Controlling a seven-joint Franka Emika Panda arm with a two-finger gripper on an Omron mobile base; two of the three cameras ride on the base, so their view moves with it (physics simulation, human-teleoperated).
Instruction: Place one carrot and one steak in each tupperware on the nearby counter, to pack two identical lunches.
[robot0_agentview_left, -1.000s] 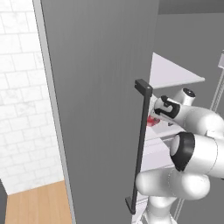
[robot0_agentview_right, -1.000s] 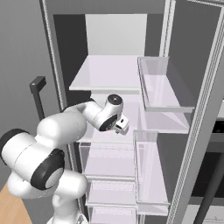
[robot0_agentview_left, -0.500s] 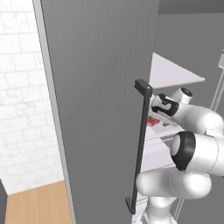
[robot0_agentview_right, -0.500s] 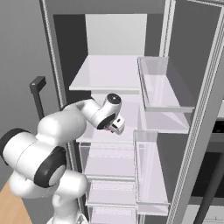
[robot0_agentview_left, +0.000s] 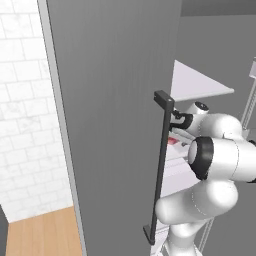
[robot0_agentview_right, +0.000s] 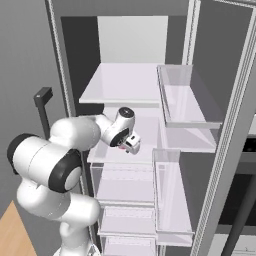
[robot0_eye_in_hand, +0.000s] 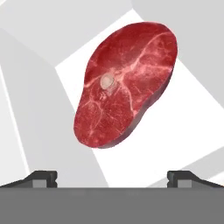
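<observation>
A raw red steak (robot0_eye_in_hand: 124, 85) with white marbling lies flat on a white fridge shelf (robot0_eye_in_hand: 192, 127), straight ahead of my gripper (robot0_eye_in_hand: 113, 177) in the hand view. The gripper is open, its two dark fingertips (robot0_eye_in_hand: 43, 176) wide apart, with nothing between them and short of the meat. From the right base view, my hand (robot0_agentview_right: 131, 145) reaches over the middle shelf (robot0_agentview_right: 145, 127) of the open fridge. In the left base view a sliver of the steak (robot0_agentview_left: 172, 141) shows just below the hand. The carrot, the tupperware and the counter are out of view.
The grey fridge door (robot0_agentview_left: 110, 115) with its dark vertical handle (robot0_agentview_left: 160, 165) stands close on the arm's left. Clear door bins (robot0_agentview_right: 187, 95) line the right side, and clear drawers (robot0_agentview_right: 125, 185) sit under the shelf. Another shelf (robot0_agentview_right: 125, 82) hangs above my hand.
My hand has crept a little deeper into the fridge over the shelf. The jaws stayed open and the steak has not moved.
</observation>
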